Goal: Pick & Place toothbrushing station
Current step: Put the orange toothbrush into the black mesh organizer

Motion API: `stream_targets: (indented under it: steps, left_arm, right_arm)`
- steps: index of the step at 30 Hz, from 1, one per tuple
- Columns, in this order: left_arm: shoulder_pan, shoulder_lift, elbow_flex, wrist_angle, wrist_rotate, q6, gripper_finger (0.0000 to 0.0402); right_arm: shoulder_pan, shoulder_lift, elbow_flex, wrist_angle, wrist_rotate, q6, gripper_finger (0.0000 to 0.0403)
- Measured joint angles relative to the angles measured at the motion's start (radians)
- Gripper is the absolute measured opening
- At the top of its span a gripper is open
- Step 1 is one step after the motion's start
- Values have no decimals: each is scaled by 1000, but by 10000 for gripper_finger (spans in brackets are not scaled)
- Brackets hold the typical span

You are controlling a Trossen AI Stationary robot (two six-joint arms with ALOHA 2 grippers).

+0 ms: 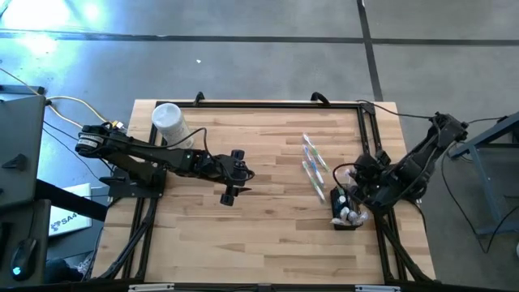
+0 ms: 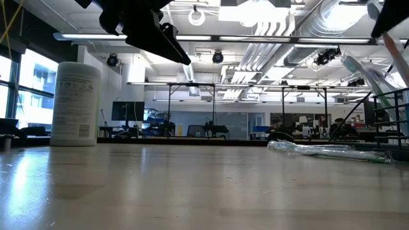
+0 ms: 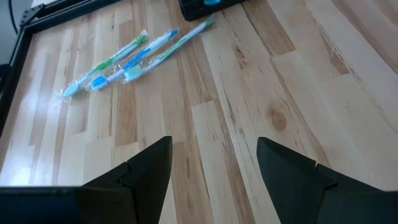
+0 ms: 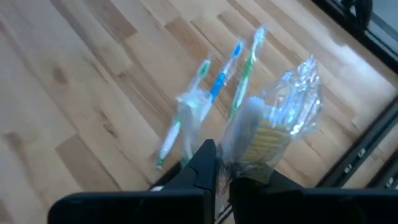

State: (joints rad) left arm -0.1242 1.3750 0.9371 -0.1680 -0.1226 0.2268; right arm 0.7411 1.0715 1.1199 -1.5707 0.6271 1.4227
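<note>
My right gripper (image 4: 217, 171) is pinched on a wrapped toothbrush (image 4: 270, 127), hovering over the black mesh holder (image 1: 345, 212) at the table's right edge. Left gripper (image 3: 214, 168) is partly open and empty, mid-table. Three wrapped toothbrushes (image 1: 313, 165) lie loose just left of the holder. Risk, I judge: the crinkly wrap is slippery and I grip it near one end, so the brush could swing or slip and miss the holder. Right wrist view shows the pinch; the high view hides it but shows the holder under me.
</note>
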Motion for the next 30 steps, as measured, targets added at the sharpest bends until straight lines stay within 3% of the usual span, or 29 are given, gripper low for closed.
stream_targets:
  steps: [13,23,30]
  left_arm:
    - [0,0,0,10,-1,5,232]
    - [0,0,0,19,-2,4,232]
    - [0,0,0,18,-2,5,232]
  right_arm:
    - [124,-54,-195,89,54,226,10]
    - [125,-51,-326,282,98,328,15]
    - [125,-44,-343,269,72,339,17]
